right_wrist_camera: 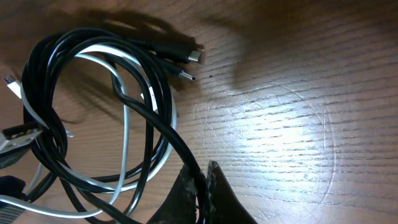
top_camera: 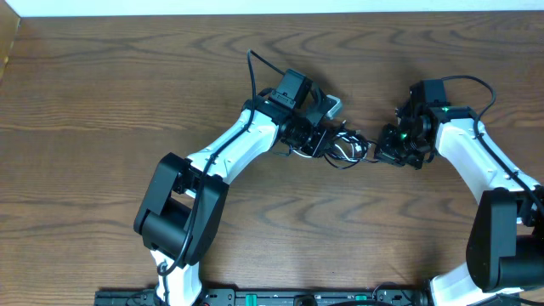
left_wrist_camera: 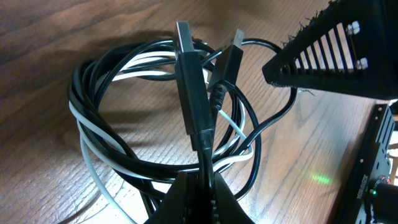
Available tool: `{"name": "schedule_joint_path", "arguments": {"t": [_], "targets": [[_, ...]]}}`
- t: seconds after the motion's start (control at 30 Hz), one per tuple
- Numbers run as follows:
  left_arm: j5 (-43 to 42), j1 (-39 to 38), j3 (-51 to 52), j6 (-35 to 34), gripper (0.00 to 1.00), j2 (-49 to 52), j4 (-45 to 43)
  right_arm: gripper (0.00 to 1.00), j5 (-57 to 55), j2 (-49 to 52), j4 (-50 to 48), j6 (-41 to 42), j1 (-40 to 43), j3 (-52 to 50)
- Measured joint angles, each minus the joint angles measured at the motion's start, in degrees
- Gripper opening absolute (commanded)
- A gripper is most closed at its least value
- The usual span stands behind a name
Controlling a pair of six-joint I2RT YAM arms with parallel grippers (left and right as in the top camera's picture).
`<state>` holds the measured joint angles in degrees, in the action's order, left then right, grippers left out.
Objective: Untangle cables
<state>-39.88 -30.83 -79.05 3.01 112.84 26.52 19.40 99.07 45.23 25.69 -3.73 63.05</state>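
The black and white cables [top_camera: 347,150] hang in one tangled coil above the wooden table between my two grippers. My left gripper [top_camera: 327,140] is at the coil's left side. In the left wrist view it [left_wrist_camera: 199,174] is shut on the black cable just behind its long plug [left_wrist_camera: 191,93]. A second black plug [left_wrist_camera: 227,61] stands beside that one, and the white cable [left_wrist_camera: 94,172] loops underneath. My right gripper [top_camera: 380,153] is at the coil's right side. In the right wrist view it [right_wrist_camera: 198,163] is shut on a strand of the black cable [right_wrist_camera: 37,81], and the white cable [right_wrist_camera: 125,140] threads through the loops.
Two small plug ends [right_wrist_camera: 191,57] hang over the wood past the coil in the right wrist view. My right gripper's body [left_wrist_camera: 339,53] hangs close over the coil in the left wrist view. Bare wooden table [top_camera: 102,102] surrounds the coil.
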Motion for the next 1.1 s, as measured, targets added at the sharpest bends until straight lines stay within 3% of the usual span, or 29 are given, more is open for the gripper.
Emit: {"name": "schedule_joint_path", "arguments": {"t": [0.33, 0.6, 0.97, 1.0, 1.1], "targets": [[-0.44, 2.97, 0.0, -0.22, 0.07, -0.94, 0.17, 0.01, -0.15, 0.0, -0.46, 0.7, 0.0, -0.07], [-2.25, 4.46, 0.0, -0.22, 0.08, -11.91, 0.13, 0.01, -0.24, 0.0, -0.46, 0.87, 0.0, -0.09], [0.46, 4.46, -0.04, -0.22, 0.07, -16.13, 11.47, 0.01, -0.35, 0.0, -0.55, 0.87, 0.0, -0.17], [1.75, 4.44, -0.04, -0.22, 0.07, -16.15, 12.46, 0.02, -0.33, 0.0, -0.7, 0.87, 0.0, -0.17], [4.68, 4.44, -0.04, -0.24, 0.07, -16.13, 14.43, 0.21, 0.15, 0.0, -1.51, 0.83, 0.0, -0.22]]}}
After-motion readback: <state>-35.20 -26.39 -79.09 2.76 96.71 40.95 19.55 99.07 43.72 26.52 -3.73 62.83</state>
